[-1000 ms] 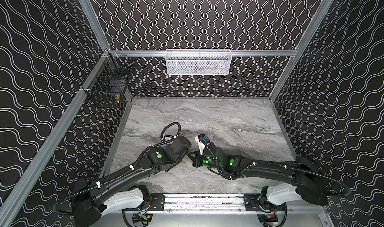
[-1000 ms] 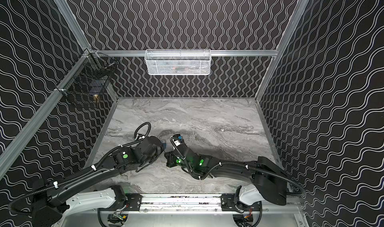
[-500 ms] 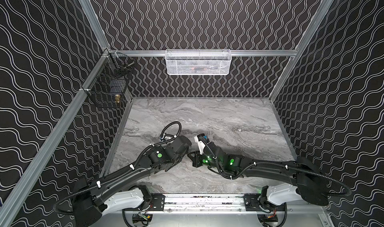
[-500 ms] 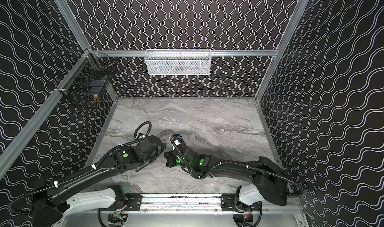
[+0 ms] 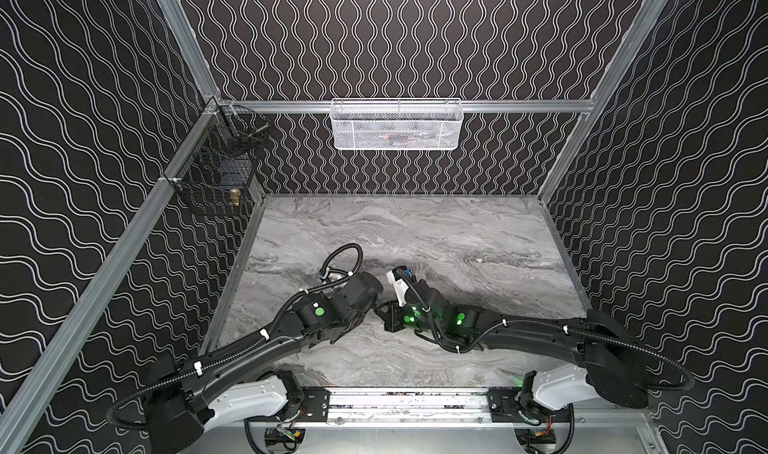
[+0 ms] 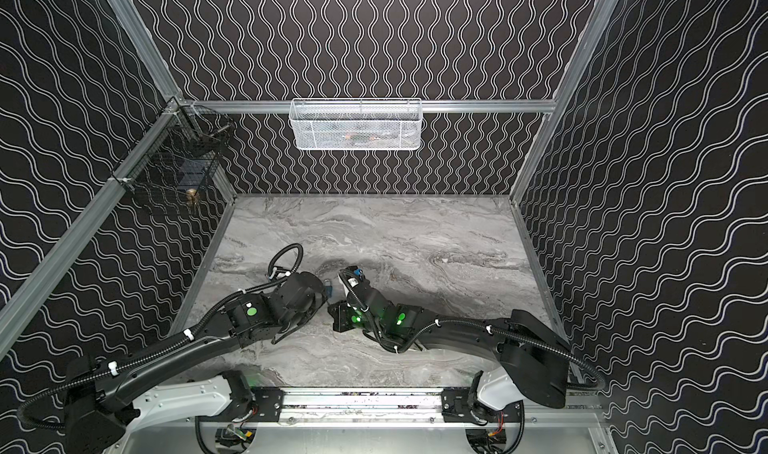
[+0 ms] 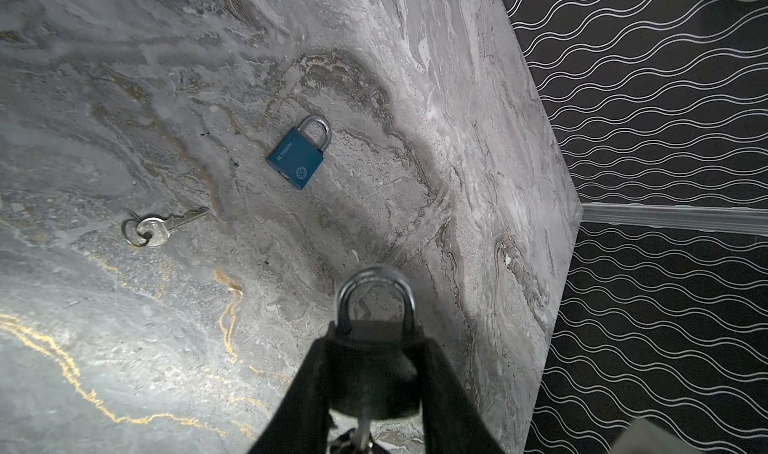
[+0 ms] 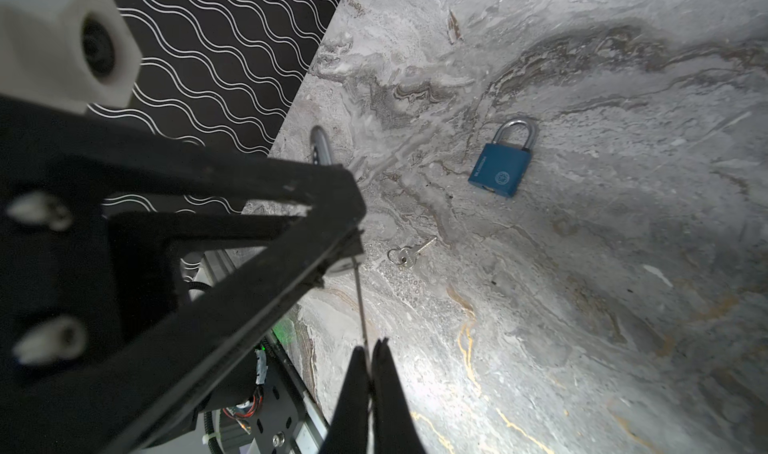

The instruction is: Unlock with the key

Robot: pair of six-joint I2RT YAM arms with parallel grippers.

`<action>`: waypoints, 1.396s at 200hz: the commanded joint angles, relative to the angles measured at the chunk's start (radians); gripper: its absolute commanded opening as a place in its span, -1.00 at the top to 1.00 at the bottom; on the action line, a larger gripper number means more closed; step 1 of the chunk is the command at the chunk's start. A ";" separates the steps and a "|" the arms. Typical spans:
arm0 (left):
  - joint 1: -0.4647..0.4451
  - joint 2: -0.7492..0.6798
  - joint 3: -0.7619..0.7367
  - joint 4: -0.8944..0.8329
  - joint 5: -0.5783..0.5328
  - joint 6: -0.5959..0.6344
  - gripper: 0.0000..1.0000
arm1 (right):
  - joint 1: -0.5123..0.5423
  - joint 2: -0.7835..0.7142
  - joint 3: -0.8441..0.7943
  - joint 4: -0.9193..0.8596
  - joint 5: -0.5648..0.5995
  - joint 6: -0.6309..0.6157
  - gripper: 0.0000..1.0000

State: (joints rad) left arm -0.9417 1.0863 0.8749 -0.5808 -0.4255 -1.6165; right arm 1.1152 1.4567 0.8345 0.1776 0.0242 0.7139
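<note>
Padlock (image 7: 374, 383), black body, bright steel shackle (image 7: 376, 291) with both legs seated in the body. Held off the surface, clamped by its flanks between the two black fingers of the left gripper (image 7: 376, 348), shackle pointing away from the wrist.

Key (image 8: 360, 302): thin silver blade, seen edge-on, entering the underside of the padlock. Its bow end is pinched between the closed tips of the right gripper (image 8: 368, 358).

Location: front middle of the tabletop (image 5: 415, 231), where the two wrists meet; in both top views the held lock is hidden beneath them.

Other items, lying flat on the grey marble-pattern surface and well apart from each other:
- blue padlock (image 7: 296, 158), shackle closed; in a top view it peeks out between the two arms (image 6: 328, 288).
- loose key (image 7: 153, 229) on a small split ring.

Edges and room: open marble runs from the grippers to the back and right walls. The left wrist view shows the tabletop's straight edge meeting the wave-patterned wall (image 7: 644, 98). A white wire basket (image 5: 397, 125) hangs on the back rail and a black wire basket (image 5: 216, 181) on the left rail, both above the surface.
</note>
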 commanded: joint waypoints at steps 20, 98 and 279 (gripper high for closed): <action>0.000 0.007 0.012 0.007 0.013 0.015 1.00 | 0.001 -0.031 -0.003 0.036 0.009 -0.005 1.00; 0.000 0.016 0.028 -0.013 0.016 0.030 1.00 | -0.003 -0.022 0.003 0.039 0.035 0.002 1.00; 0.000 0.036 0.005 -0.055 0.005 0.014 1.00 | -0.080 -0.032 0.023 0.024 -0.073 0.030 1.00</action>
State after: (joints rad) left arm -0.9417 1.1160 0.8745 -0.5797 -0.4274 -1.5948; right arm 1.0378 1.4235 0.8345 0.1612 -0.0837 0.7338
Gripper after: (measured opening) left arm 0.336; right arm 0.056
